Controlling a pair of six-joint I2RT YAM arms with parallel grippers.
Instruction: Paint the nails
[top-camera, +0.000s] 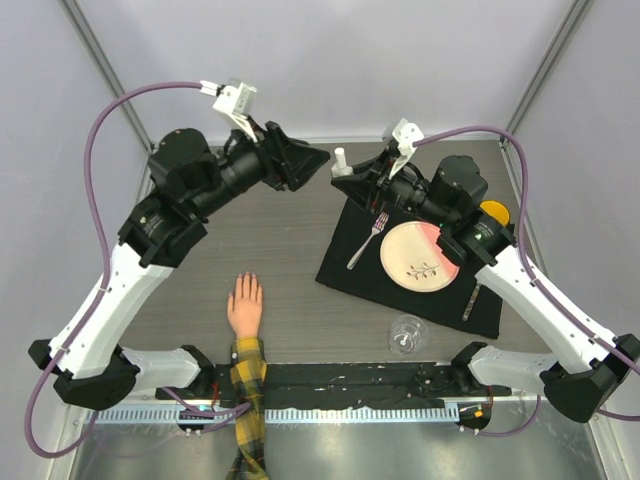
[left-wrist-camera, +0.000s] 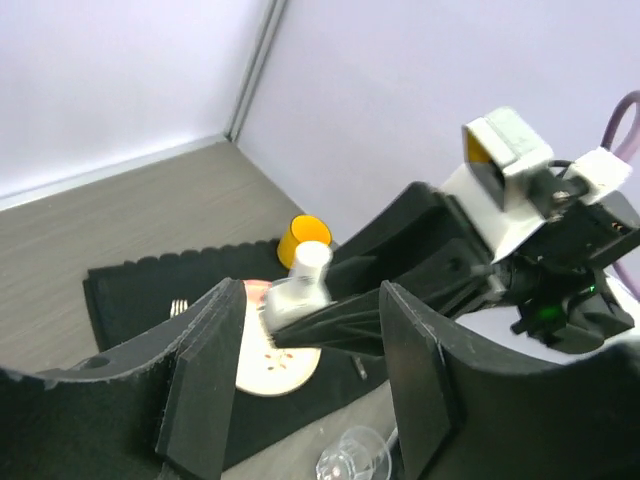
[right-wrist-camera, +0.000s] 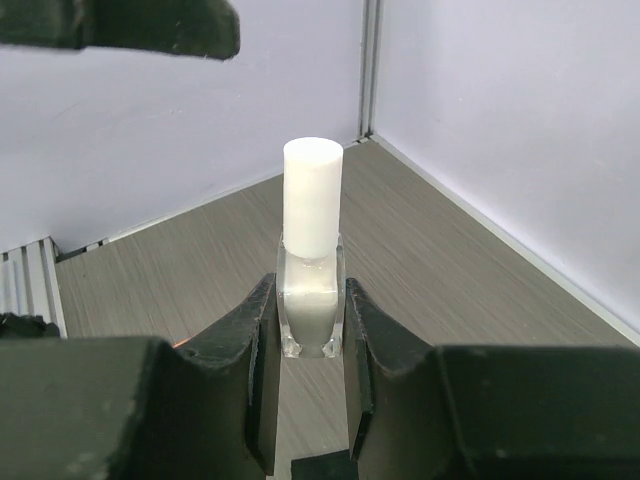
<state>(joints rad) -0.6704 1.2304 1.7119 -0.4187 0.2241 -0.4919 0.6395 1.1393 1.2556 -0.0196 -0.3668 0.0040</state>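
Note:
The peach fake hand (top-camera: 244, 306) lies palm down on the table near the front, its plaid sleeve (top-camera: 249, 395) towards me. Its nails (top-camera: 245, 280) are too small to make out. My right gripper (top-camera: 350, 175) is shut on a small clear nail polish bottle (top-camera: 341, 163) with a white cap and holds it upright above the table's far middle. The right wrist view shows the bottle (right-wrist-camera: 312, 290) clamped between the fingers (right-wrist-camera: 258, 340). My left gripper (top-camera: 322, 158) is open, its jaws wide apart just left of the bottle, which also shows in the left wrist view (left-wrist-camera: 300, 285).
A black placemat (top-camera: 350, 275) at right carries a pink-and-cream plate (top-camera: 420, 255), a fork (top-camera: 368, 240) and a knife (top-camera: 471, 300). A yellow cup (top-camera: 494, 212) stands behind the right arm. A clear wine glass (top-camera: 406, 333) stands by the mat's front edge.

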